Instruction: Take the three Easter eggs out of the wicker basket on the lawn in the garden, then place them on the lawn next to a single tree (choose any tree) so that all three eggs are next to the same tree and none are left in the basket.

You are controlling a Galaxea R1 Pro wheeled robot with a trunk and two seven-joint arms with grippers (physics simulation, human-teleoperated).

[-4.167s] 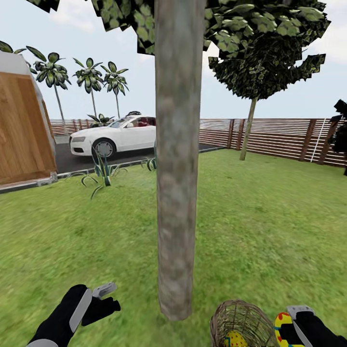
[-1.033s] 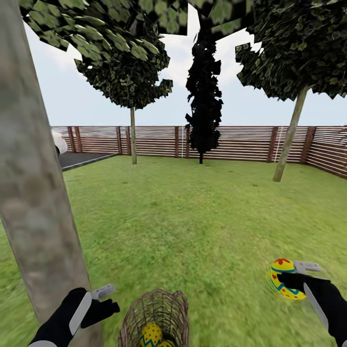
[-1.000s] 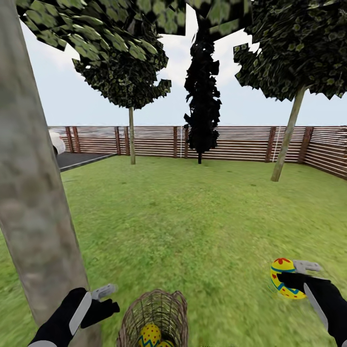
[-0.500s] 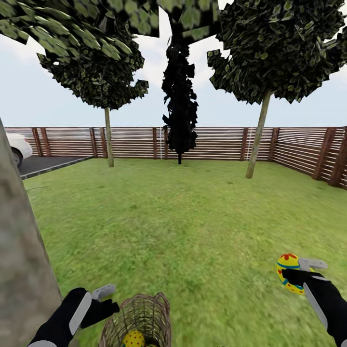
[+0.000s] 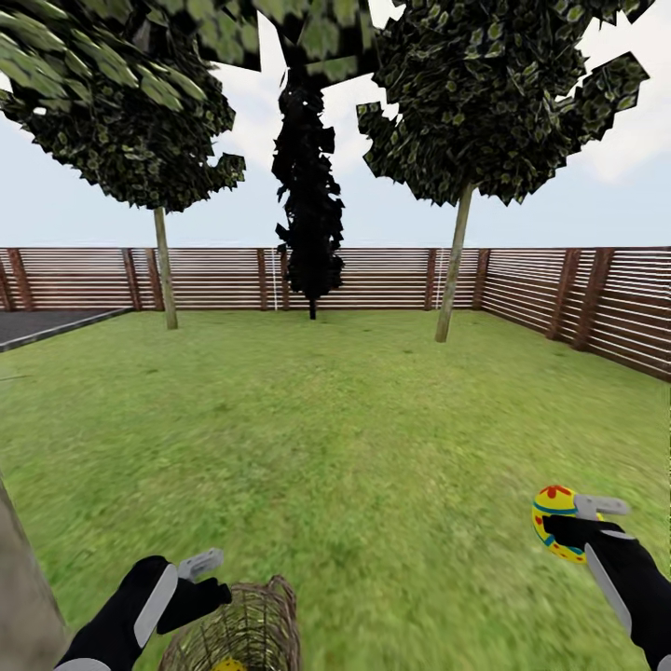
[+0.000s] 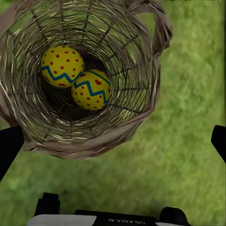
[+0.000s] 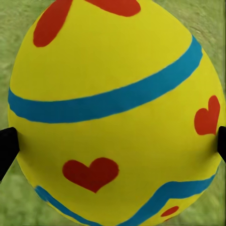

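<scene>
The right gripper (image 5: 567, 527) clasped a flower-painted Easter egg (image 5: 555, 522) above the lawn (image 5: 373, 419), while the left gripper (image 6: 113, 141), apparently spread wide, hovered over the wicker basket (image 6: 141, 89) holding two eggs (image 6: 62, 66).

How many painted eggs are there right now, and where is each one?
3. Two lie side by side in the basket: one egg and a second egg. The third egg is held in the right end effector above the lawn.

- 3 Easter eggs: two in the basket (image 6: 62, 66) (image 6: 91, 89), one heart-painted egg (image 7: 113, 113)
- 1 wicker basket (image 6: 141, 113)
- 2 end effectors: left (image 5: 207, 578), right (image 5: 582, 520)
- 2 thin-trunked trees (image 5: 164, 270) (image 5: 455, 261)
- 1 cypress (image 5: 306, 205)
</scene>
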